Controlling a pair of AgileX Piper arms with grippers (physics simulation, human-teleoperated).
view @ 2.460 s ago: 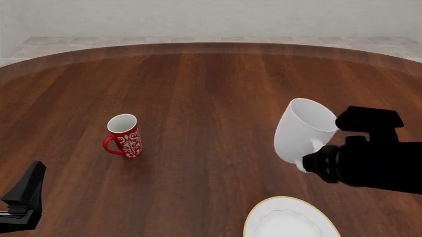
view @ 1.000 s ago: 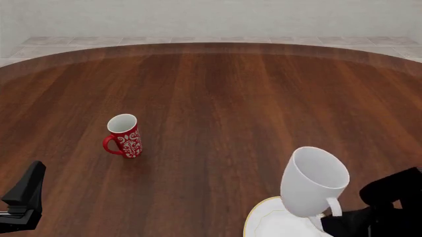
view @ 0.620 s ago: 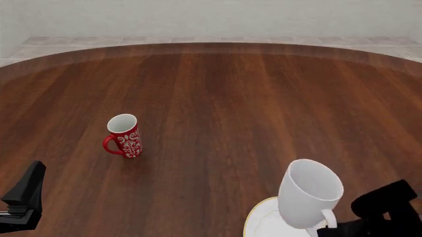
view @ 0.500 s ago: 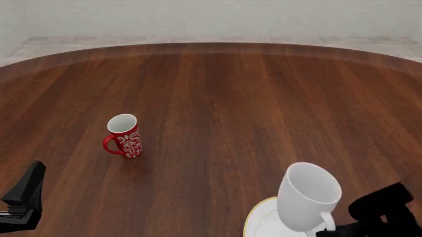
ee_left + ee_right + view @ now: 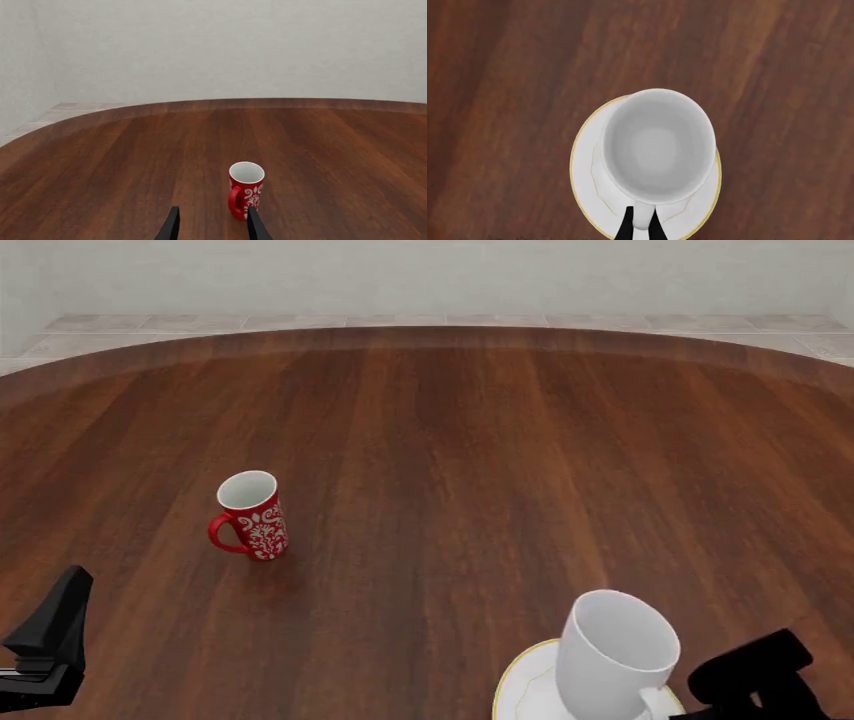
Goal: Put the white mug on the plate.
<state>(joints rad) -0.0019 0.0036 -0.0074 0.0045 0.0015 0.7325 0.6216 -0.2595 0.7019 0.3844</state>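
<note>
The white mug (image 5: 611, 657) stands nearly upright over the plate (image 5: 518, 687) at the near right edge of the table. In the right wrist view I look straight down into the white mug (image 5: 657, 145), which sits inside the plate's (image 5: 584, 167) yellowish rim. My right gripper (image 5: 640, 228) is shut on the mug's loop handle (image 5: 640, 219); in the front view the right gripper (image 5: 694, 702) shows just right of the mug. Whether the mug's base touches the plate I cannot tell. My left gripper (image 5: 212, 228) is open and holds nothing; the front view has the left gripper (image 5: 60, 615) at the near left.
A smaller red mug (image 5: 251, 514) with a white floral pattern stands upright on the left half of the wooden table (image 5: 441, 440). The same red mug (image 5: 245, 192) stands just beyond my left fingers (image 5: 171, 227). A pale wall runs behind the table's curved far edge.
My right gripper has carried the white mug back toward the near edge and lowered it over the plate, turning it more upright. The left arm and the red mug have not moved.
</note>
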